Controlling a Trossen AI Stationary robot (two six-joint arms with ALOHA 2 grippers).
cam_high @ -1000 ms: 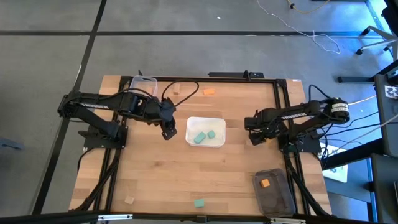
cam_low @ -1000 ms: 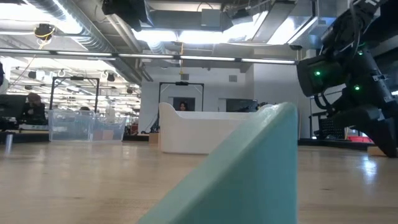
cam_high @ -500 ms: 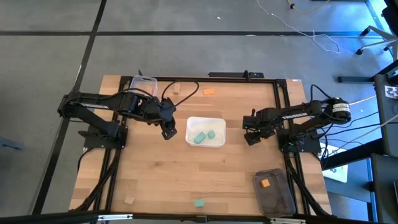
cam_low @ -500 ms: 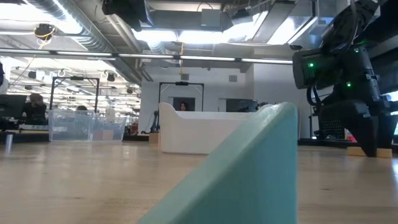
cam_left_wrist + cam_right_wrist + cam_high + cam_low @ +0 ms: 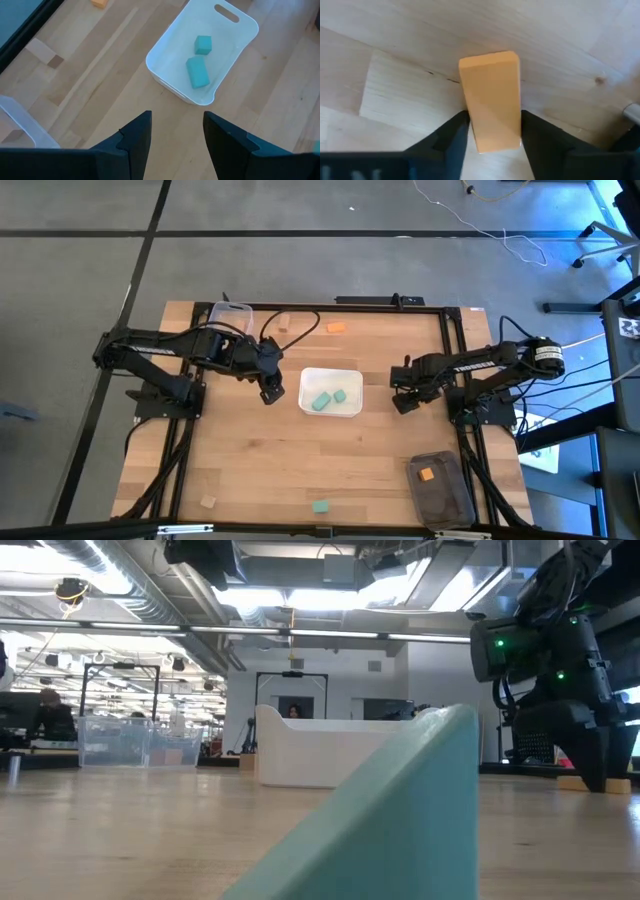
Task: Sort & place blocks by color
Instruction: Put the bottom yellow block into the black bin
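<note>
An orange block (image 5: 490,95) lies on the bare wood between the fingers of my right gripper (image 5: 492,127), which stands low over the table right of the white tray (image 5: 352,408). That gripper (image 5: 400,402) is closing on the block. My left gripper (image 5: 270,393) hangs open just left of the tray, holding nothing. Two teal blocks (image 5: 198,71) (image 5: 203,44) lie in the tray. Loose on the table are an orange block (image 5: 336,328) at the far side, a teal block (image 5: 320,506) and a wood block (image 5: 208,501) at the near edge. My right gripper is about to pinch the orange block between its two fingers, one on each long side, at the end nearer the wrist (image 5: 495,140). The fingers (image 5: 451,132) come from above, pointing down. The block lies flat on the table.
A clear tub (image 5: 230,315) stands at the far left of the table. A dark tray (image 5: 445,498) at the near right holds one orange block (image 5: 426,474). The near teal block (image 5: 400,820) fills much of the low view. Bare wood lies between the white tray and the near edge.
My right gripper has moved a little toward the table's left and come down to the tabletop, then kept still. My left arm has not moved.
</note>
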